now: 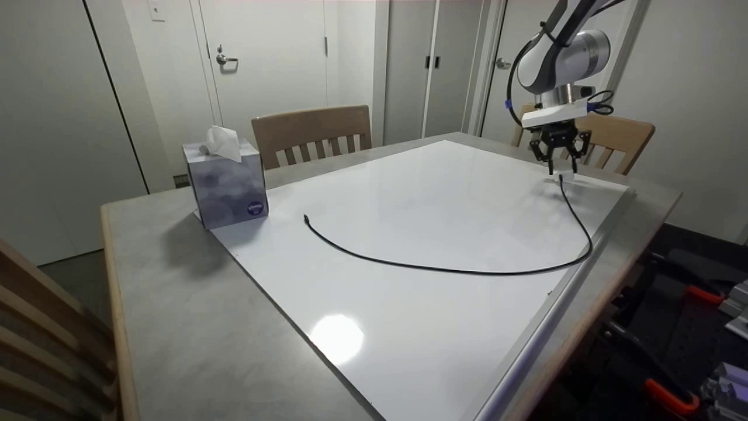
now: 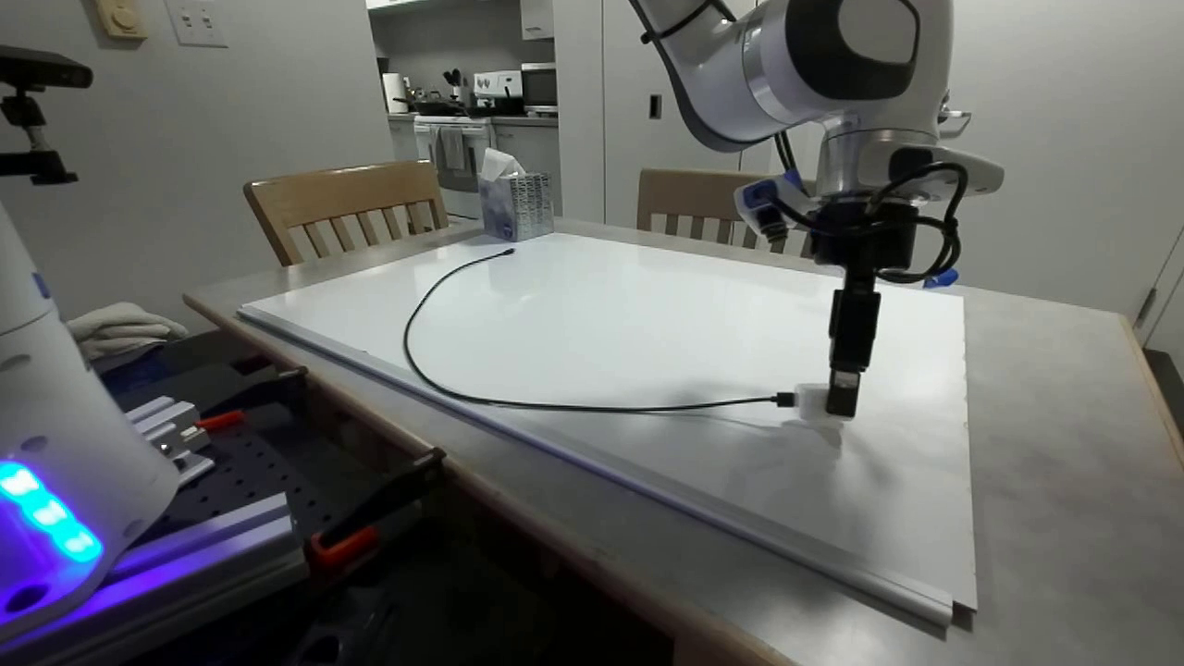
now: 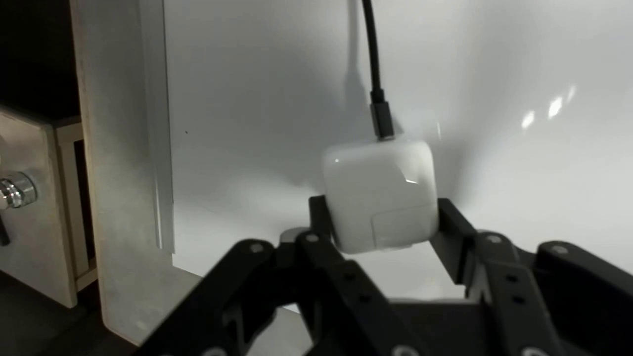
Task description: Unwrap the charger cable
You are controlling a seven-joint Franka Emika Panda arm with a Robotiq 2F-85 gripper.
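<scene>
Wrist view: blk two-finger gripper (image 3: 382,212), jaws part-way apart, clamped on sides of glossy white cube-like plug (image 3: 378,190). Attached thin blk charger cable (image 3: 372,49) runs in single bend over glossy white rectangular board (image 1: 380,193), far end nr. bluish-purple tissue box (image 1: 228,190) (both ext. views).

Pale walls (image 1: 695,105), a white door (image 1: 269,70) with lever handle (image 1: 228,59), grey closet doors (image 1: 403,64), slatted wooden chairs (image 1: 315,124) around a grey table (image 1: 175,327), round glare (image 1: 337,338) on a white board (image 1: 456,327), kitchen stove (image 2: 477,141) in the background
</scene>
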